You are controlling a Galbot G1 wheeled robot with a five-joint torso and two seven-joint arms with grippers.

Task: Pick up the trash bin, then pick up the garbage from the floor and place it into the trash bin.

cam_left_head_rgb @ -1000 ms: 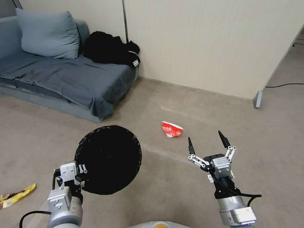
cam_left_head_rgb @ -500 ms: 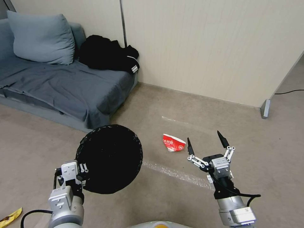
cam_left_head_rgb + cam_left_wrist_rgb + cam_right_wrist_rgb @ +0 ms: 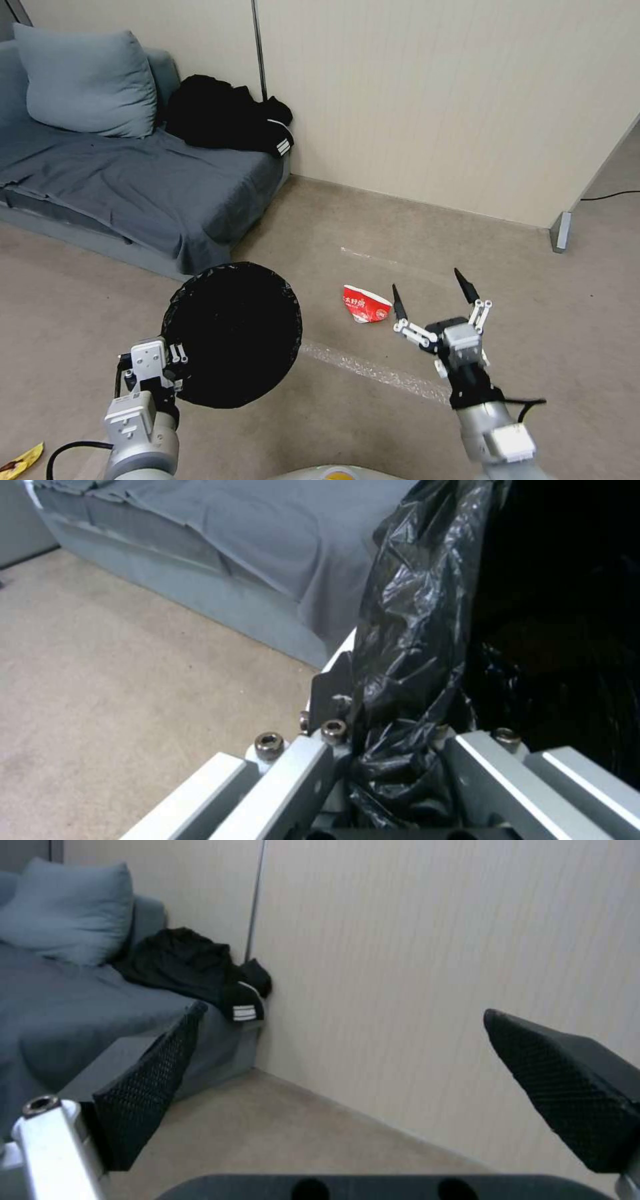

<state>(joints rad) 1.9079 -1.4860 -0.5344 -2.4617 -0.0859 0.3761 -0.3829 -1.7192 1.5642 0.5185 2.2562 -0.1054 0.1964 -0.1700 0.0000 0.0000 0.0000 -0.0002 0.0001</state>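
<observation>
Grey sofa [image 3: 133,180] behind trash bin [image 3: 230,333]

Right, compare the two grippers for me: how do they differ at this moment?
The left gripper is shut on the trash bin, pinching its bag-lined rim; the right gripper is open and holds nothing. The left sits low beside the bin; the right reaches toward the red packet. Both have silver bodies.
</observation>
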